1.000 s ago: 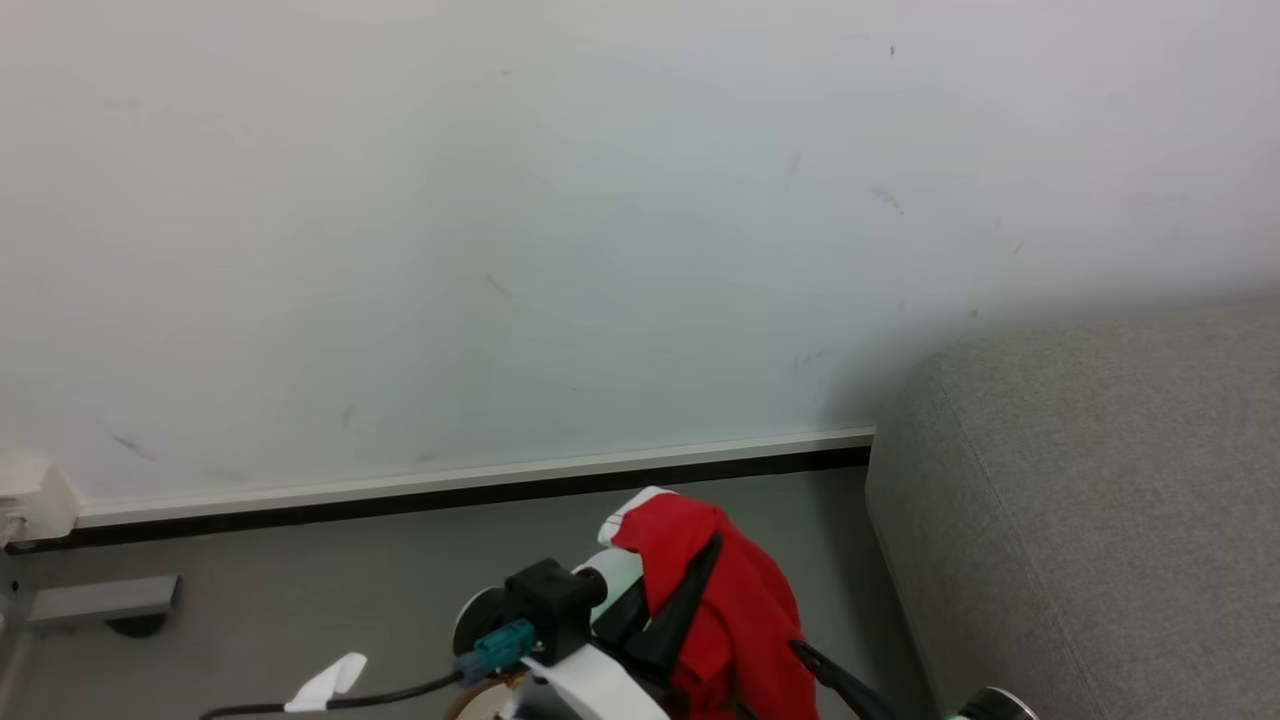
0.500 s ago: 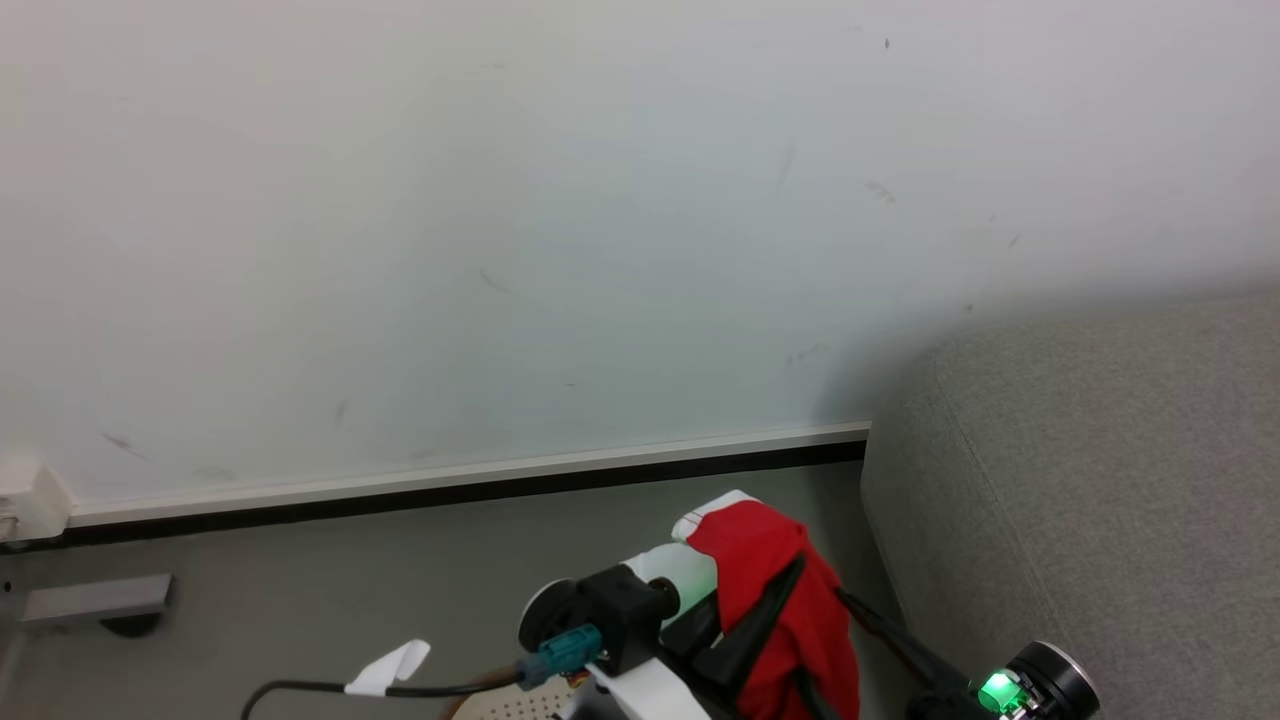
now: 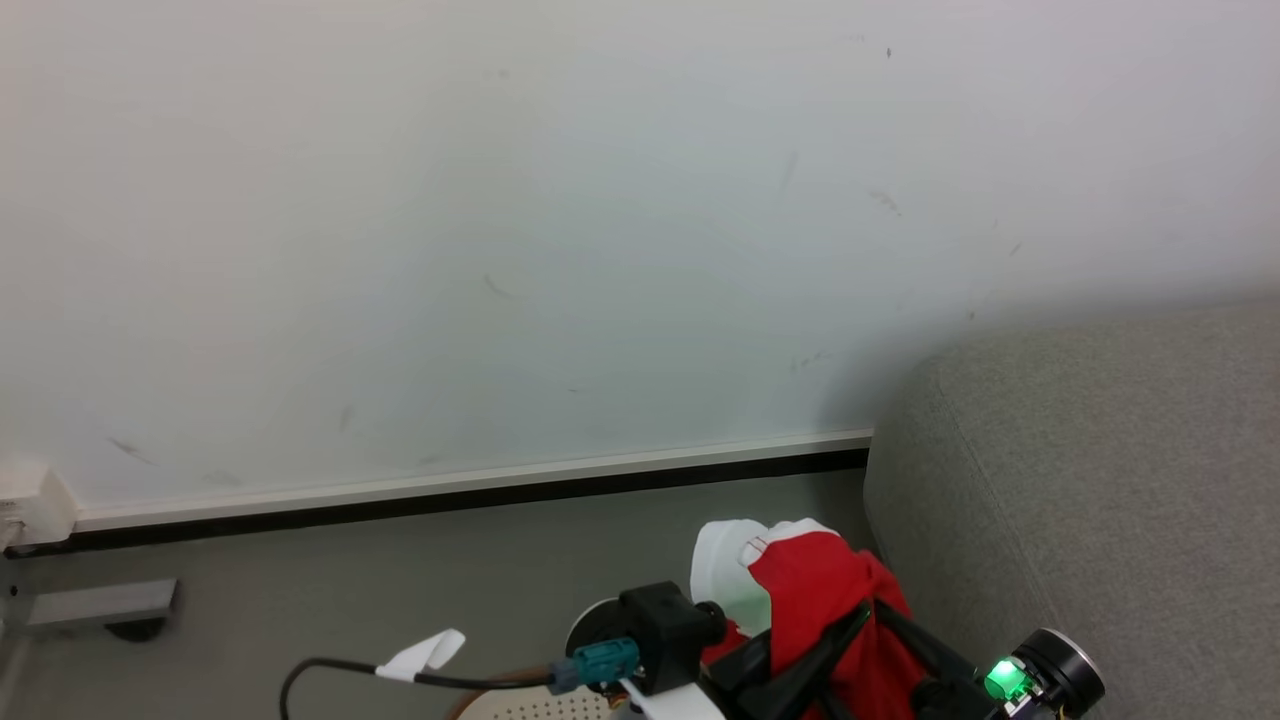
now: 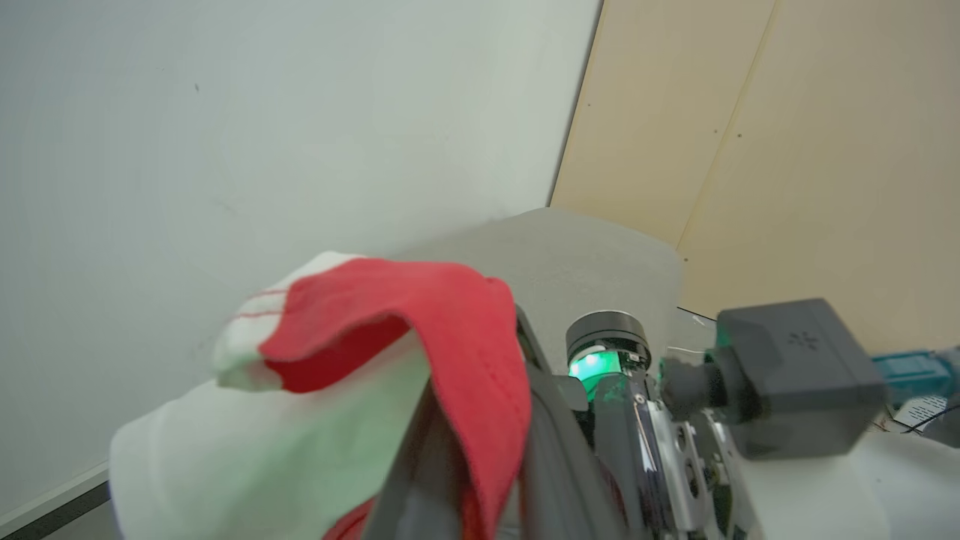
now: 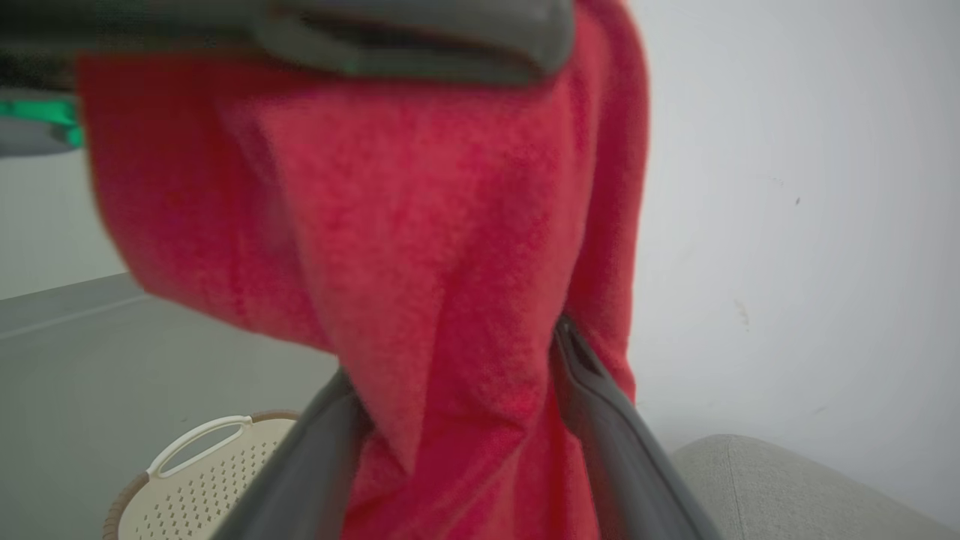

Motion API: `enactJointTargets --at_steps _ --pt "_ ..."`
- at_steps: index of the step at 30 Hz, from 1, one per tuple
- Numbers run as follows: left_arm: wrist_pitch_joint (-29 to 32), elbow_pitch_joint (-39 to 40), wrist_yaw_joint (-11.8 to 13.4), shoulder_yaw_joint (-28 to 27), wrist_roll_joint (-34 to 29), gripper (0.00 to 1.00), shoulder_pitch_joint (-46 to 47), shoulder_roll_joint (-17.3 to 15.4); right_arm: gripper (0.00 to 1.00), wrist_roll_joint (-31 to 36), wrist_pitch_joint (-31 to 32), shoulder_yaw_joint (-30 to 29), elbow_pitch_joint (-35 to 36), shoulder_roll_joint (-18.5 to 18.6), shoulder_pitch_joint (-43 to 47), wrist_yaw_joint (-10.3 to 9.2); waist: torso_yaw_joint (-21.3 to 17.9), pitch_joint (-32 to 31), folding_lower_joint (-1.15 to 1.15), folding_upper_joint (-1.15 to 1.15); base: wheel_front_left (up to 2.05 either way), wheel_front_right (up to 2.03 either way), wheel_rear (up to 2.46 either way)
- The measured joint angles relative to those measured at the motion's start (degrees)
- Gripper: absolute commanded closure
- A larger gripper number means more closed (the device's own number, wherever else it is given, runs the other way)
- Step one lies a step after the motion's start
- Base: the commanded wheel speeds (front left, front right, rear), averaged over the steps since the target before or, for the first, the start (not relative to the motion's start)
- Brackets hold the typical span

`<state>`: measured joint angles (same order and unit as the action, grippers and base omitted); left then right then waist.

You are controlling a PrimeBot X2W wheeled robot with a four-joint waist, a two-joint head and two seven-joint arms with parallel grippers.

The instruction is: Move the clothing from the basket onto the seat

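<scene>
The left gripper (image 4: pixel 480 427) pinches the red clothing (image 3: pixel 830 600), the right gripper still fully open around a thick fold, fingertips buried in fabric. The clothing hangs beside the seat (image 3: pixel 1100 480), above the half-cropped basket (image 5: pixel 202 480).

Scuffed white wall (image 3: pixel 500 200), grey floor (image 3: pixel 380 570), dark skirting (image 3: pixel 450 498).

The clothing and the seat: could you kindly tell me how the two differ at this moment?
The clothing is bright red with white panels; the seat is plain light grey. The clothing is small, bunched and hangs above the floor; the seat is far larger and stands by the wall. Both are fabric.
</scene>
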<state>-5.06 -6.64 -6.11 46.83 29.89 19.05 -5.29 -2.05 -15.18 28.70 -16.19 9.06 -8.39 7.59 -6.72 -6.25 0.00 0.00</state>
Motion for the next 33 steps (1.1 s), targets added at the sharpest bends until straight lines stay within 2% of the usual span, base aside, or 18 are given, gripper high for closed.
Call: enactJointTargets --at_steps 9,10,11,12,23,27,29,30,32,33 --pt "1.41 1.83 -0.49 1.53 2.53 1.0 -0.37 -0.82 0.0 -0.03 0.0 2.68 -0.44 1.05 -2.44 0.0 -0.1 -0.44 0.0 0.0 0.0 0.0 0.0" --pt "1.47 2.02 -0.49 1.63 2.9 1.0 -0.38 -0.83 0.43 -0.03 0.0 3.12 -0.69 1.19 -2.81 0.0 -0.12 -0.43 0.0 0.0 0.0 0.0 0.0" --pt "1.53 2.19 -0.51 1.71 3.24 1.0 -0.37 -0.83 0.75 -0.13 0.0 3.48 -1.0 1.27 -3.24 0.0 -0.12 -0.41 0.0 0.0 0.0 0.0 0.0" --pt "1.54 2.35 -0.52 1.83 3.43 1.0 -0.37 -0.85 0.99 -0.4 0.0 4.04 -1.43 1.36 -3.61 0.0 -0.1 -0.4 0.0 0.0 0.0 0.0 0.0" --pt "1.33 2.66 -0.63 2.04 4.01 1.0 -0.31 -1.51 1.0 -3.32 0.01 4.2 -2.43 1.69 -4.34 0.0 0.18 -0.04 0.0 0.0 0.0 0.0 0.0" --pt "0.38 1.94 0.51 1.41 3.96 0.99 -0.32 -1.74 1.0 -3.7 0.03 2.74 -2.33 1.85 -3.97 0.0 -0.17 0.01 0.0 0.0 0.0 0.0 0.0" --pt "-0.05 1.46 0.7 1.29 3.78 0.74 -0.33 -1.96 1.0 -4.08 0.03 2.24 -2.25 1.91 -3.67 0.0 -0.45 0.06 0.0 0.0 0.0 0.0 0.0" --pt "-0.24 1.27 0.91 1.26 3.78 0.58 -0.36 -1.99 1.0 -4.12 0.04 1.99 -2.18 1.92 -3.46 0.0 -0.62 0.08 0.0 0.0 0.0 0.0 0.0" --pt "-1.19 0.65 1.32 1.0 3.38 0.03 -0.38 -2.0 1.0 -4.47 0.04 1.43 -2.02 2.03 -3.08 0.0 -1.02 0.17 0.0 0.0 0.0 0.0 0.0" --pt "-1.57 0.04 1.46 0.81 3.41 0.0 -0.43 -1.99 1.0 -4.6 0.05 1.0 -1.82 2.11 -3.05 0.0 -1.22 0.22 0.0 0.0 0.0 0.0 0.0"
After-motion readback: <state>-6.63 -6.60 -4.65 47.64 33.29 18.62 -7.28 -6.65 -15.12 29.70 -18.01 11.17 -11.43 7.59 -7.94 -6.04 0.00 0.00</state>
